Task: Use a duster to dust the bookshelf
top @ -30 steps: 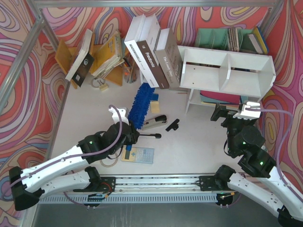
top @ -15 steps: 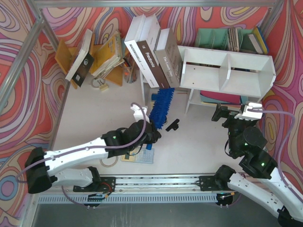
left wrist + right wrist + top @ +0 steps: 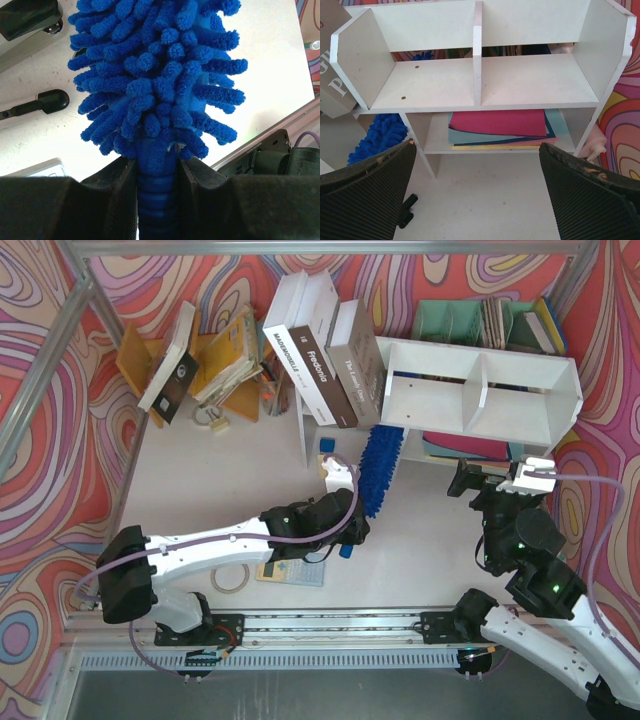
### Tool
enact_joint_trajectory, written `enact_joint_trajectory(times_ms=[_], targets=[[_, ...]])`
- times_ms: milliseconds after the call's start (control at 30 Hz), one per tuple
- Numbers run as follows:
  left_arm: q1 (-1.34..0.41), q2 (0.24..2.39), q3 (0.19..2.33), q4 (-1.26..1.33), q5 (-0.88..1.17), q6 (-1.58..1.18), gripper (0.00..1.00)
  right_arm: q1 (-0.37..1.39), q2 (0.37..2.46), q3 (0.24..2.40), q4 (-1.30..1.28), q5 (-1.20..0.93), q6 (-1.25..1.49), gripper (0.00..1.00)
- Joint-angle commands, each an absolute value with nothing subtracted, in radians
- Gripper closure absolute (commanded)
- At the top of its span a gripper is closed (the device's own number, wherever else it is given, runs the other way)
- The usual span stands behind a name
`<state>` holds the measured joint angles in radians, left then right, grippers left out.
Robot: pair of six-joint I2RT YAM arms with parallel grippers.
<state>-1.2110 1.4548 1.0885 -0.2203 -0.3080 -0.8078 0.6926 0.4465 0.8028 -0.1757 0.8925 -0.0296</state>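
The left fingers pinch the duster by its handle. Its fluffy head reaches into the lower left bay of the bookshelf. The right fingers are spread wide, facing the bookshelf's front.

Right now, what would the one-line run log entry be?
left gripper: shut on duster handle | duster head: reaching into bookshelf lower left bay, contact unclear | right gripper: open, empty, facing bookshelf
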Motion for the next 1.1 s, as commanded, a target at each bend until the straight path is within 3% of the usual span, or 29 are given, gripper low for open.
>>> enact_joint_trajectory(times_ms=[0,633,1067], targets=[[-1.225,1.466,1.122,-0.19,-0.271,-0.749,1.0,0.69,0.435,0.799,-0.166,0.896,-0.029,0.01],[-1.187,1.657,1.12,-0.339,-0.094,-0.785,1.0,0.691,0.439,0.798,-0.161,0.899,-0.034,0.01],[-1.216,1.46,1.14,-0.378,-0.265,-0.735,1.0,0.69,0.439,0.798,-0.162,0.897,-0.034,0.01]])
